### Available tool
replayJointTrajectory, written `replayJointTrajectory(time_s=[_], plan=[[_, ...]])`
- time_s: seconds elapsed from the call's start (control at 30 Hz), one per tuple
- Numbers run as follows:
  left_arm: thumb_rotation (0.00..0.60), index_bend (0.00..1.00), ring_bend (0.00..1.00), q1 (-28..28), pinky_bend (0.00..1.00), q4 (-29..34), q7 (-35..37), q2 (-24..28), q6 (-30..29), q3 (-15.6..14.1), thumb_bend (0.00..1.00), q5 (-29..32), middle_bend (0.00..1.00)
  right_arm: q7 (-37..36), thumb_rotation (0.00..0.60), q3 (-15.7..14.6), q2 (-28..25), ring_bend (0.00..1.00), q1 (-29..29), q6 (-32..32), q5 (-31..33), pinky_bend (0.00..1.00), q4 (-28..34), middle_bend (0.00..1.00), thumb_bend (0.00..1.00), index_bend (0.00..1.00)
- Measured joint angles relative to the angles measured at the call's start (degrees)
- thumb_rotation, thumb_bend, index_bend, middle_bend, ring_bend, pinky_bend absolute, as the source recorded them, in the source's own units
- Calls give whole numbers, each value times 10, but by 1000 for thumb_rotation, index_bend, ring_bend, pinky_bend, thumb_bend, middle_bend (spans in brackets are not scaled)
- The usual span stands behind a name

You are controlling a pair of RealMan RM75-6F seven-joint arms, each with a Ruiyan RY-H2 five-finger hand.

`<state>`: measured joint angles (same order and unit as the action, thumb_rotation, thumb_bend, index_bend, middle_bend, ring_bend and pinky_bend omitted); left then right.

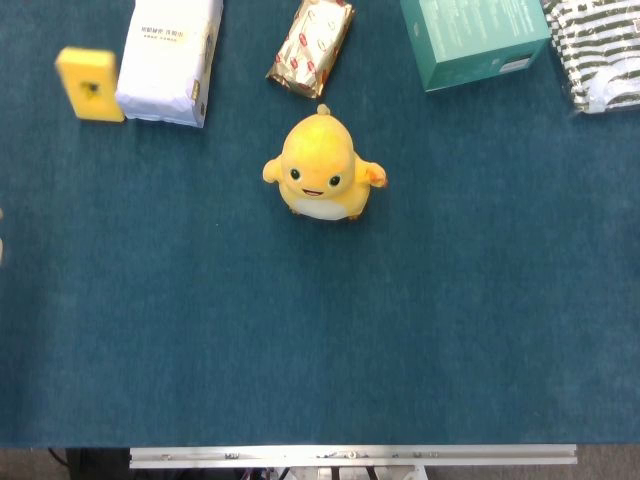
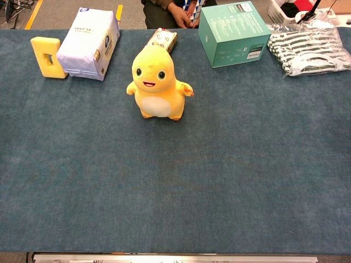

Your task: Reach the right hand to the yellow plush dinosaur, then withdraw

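The yellow plush dinosaur (image 1: 322,168) stands upright on the blue table cloth, a little left of centre and toward the far side. In the chest view the dinosaur (image 2: 157,83) faces the camera, with a white belly and both small arms held out. Neither of my hands shows in the head view or the chest view, and nothing touches the toy.
Along the far edge lie a yellow block (image 2: 47,56), a white packet (image 2: 88,44), a gold snack bag (image 2: 163,39), a teal box (image 2: 234,33) and a striped cloth (image 2: 311,48). A person's hands (image 2: 182,16) show behind the table. The metal front rail (image 1: 350,456) marks the near edge.
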<state>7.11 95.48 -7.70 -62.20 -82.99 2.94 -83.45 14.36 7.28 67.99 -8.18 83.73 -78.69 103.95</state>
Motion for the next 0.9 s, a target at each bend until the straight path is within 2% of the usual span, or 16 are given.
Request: replayJointTrajectory(time_s=[0.6, 0.7, 0.8, 0.87, 0.9], plan=[[600, 429, 377, 0, 391, 1, 5, 0, -6, -2, 384, -14, 497, -2, 600, -2, -20, 231, -19, -29, -18, 145, 13, 411, 254, 225], [600, 429, 377, 0, 391, 2, 3, 0, -5, -3, 384, -13, 497, 2, 600, 1, -28, 263, -33, -46, -25, 184, 20, 467, 255, 225], [600, 429, 377, -2, 391, 2, 3, 1, -6, -4, 384, -13, 497, 9, 600, 7, -31, 392, -51, -62, -29, 258, 25, 602, 288, 226], [600, 429, 377, -4, 391, 2, 3, 2, -8, -5, 384, -13, 497, 17, 600, 11, -29, 539, -61, -70, -31, 339, 26, 719, 420, 226], [600, 429, 377, -5, 391, 2, 3, 3, -9, -5, 384, -12, 497, 22, 600, 12, -27, 631, -68, -77, -32, 405, 26, 790, 518, 226]])
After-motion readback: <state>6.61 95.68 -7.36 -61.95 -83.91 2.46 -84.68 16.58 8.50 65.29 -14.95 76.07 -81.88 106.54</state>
